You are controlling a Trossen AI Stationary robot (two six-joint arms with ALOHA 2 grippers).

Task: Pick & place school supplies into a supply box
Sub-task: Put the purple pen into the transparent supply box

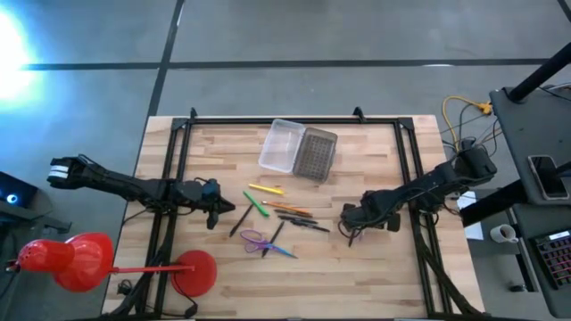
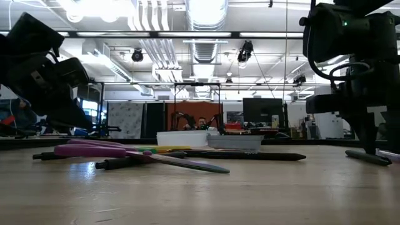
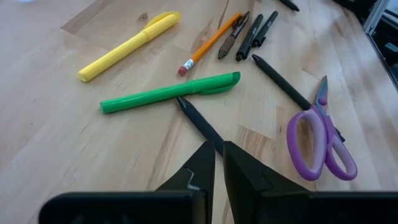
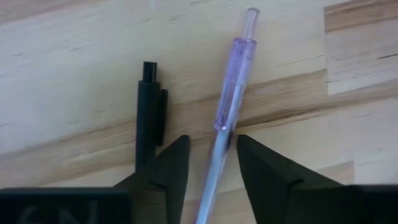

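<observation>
Right gripper (image 4: 211, 163) spread around unlabelled purple pen (image 4: 233, 81); left gripper (image 3: 216, 163) pressed together.

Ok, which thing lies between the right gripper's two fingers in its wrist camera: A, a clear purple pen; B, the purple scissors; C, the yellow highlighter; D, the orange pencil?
A: in the right wrist view the clear purple pen runs through the gap of the right gripper, whose fingers stand apart on either side of it, with a black pen lying beside them on the wooden table.
</observation>
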